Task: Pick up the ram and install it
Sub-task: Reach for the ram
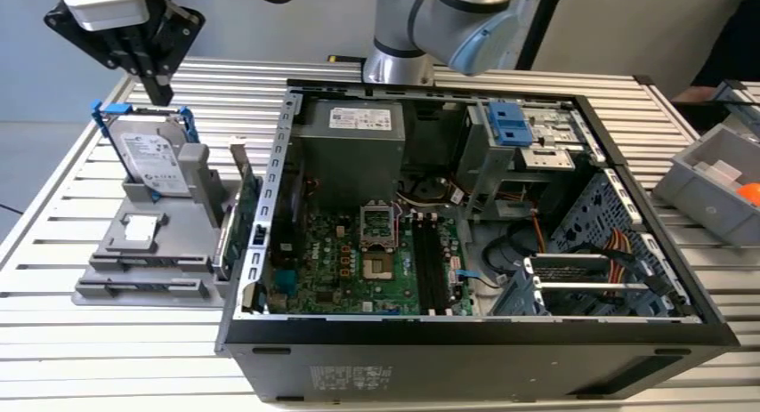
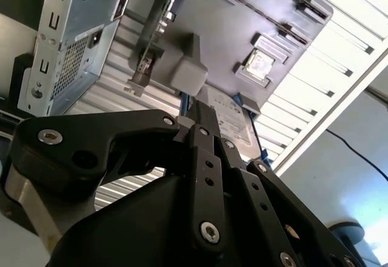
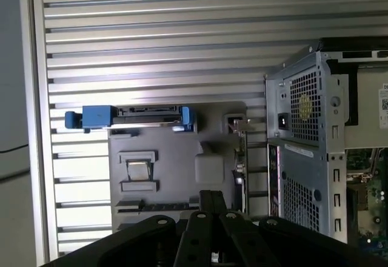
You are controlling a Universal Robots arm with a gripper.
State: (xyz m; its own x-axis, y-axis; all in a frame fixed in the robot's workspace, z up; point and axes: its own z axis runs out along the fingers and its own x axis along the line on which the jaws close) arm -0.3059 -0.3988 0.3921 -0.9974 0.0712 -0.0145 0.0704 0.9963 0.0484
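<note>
The gripper (image 3: 212, 196) and its black linkage crowd the foreground of both wrist views, the fingers drawn together with nothing between them. In the exterior view the gripper (image 1: 157, 88) hangs directly above the hard drive (image 1: 152, 154), which stands upright in its blue-tabbed frame on the grey holder (image 1: 131, 262). The ram (image 1: 221, 245) appears to be in one of the long narrow slots at the holder's front, lower than the gripper and away from the hard drive; it is slim enough that I cannot be sure of its seating. Well away from it, inside the case, the black slots (image 1: 429, 265) on the motherboard (image 1: 338, 261) look unfilled. I judge the work to be at the approach to the pick, with nothing grasped and nothing installed. Taking the stick would call for the fingers to part and line up along its narrow top edge, clear of both the expansion card and the hard drive.
</note>
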